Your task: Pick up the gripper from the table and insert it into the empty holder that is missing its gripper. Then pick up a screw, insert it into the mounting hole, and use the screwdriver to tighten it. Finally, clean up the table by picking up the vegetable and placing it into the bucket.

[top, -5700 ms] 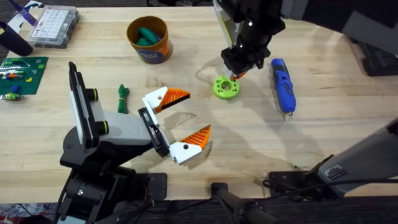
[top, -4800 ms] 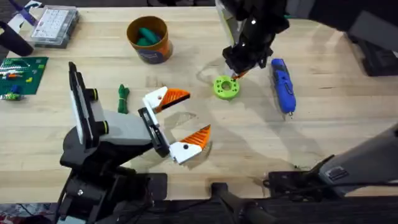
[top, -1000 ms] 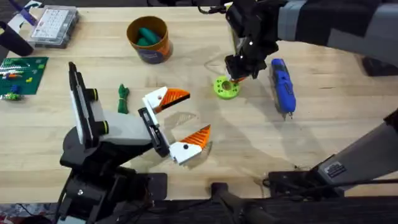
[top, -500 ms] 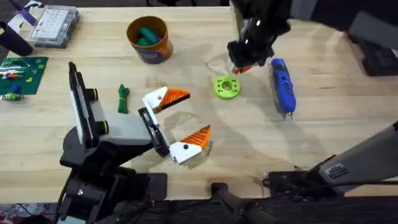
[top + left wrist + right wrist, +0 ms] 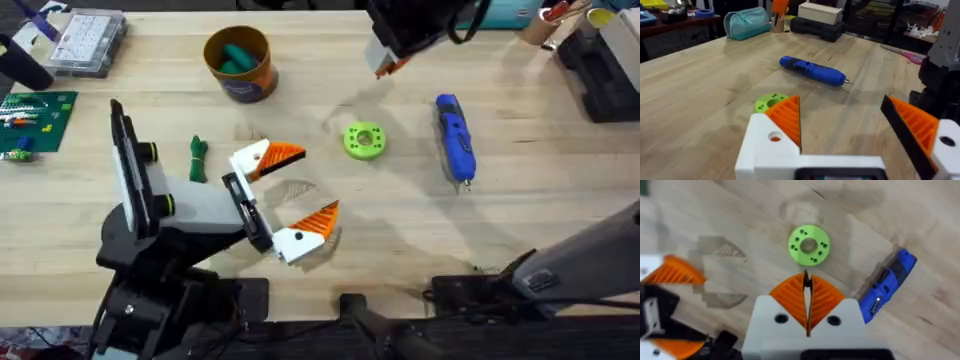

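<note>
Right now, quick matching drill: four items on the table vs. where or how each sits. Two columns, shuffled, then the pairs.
1. screwdriver
2. vegetable
3. bucket
4. right tool

A. holds teal-green pieces
B. shut, pads together, raised above the lime-green disc
C. lying flat, on the disc's right
D. on bare table, beside the left arm

Pairs: 1-C, 2-D, 3-A, 4-B

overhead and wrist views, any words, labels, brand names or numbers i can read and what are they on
None can be read.
Right arm: a small white label near its base, too small to read.
Clear parts box: pale rows inside, blurred, no characters legible.
Screwdriver: plain blue, no marking made out.
Bucket: orange with a blue band, no lettering seen.
</note>
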You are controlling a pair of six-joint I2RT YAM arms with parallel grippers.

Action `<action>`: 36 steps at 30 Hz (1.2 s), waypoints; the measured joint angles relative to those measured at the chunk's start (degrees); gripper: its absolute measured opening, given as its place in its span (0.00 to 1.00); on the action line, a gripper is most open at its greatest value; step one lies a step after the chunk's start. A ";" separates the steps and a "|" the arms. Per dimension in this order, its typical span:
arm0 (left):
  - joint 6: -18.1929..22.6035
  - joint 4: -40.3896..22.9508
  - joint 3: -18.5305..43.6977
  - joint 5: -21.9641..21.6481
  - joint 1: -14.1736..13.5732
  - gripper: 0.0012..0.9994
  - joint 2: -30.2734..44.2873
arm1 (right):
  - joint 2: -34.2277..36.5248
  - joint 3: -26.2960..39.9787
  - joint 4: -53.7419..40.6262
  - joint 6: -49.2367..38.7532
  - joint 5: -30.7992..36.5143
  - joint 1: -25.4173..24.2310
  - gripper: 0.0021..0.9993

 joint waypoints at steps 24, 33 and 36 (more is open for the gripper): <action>-0.02 0.00 0.00 0.00 0.00 0.99 0.00 | 5.31 11.58 -2.89 -8.79 4.86 26.37 0.00; -0.02 0.00 0.00 0.00 0.00 0.99 0.00 | 5.31 11.58 -1.30 -14.06 1.73 26.81 0.00; -0.02 0.00 0.00 0.00 0.00 0.99 0.00 | 5.30 11.58 -1.29 -14.96 1.27 26.83 0.00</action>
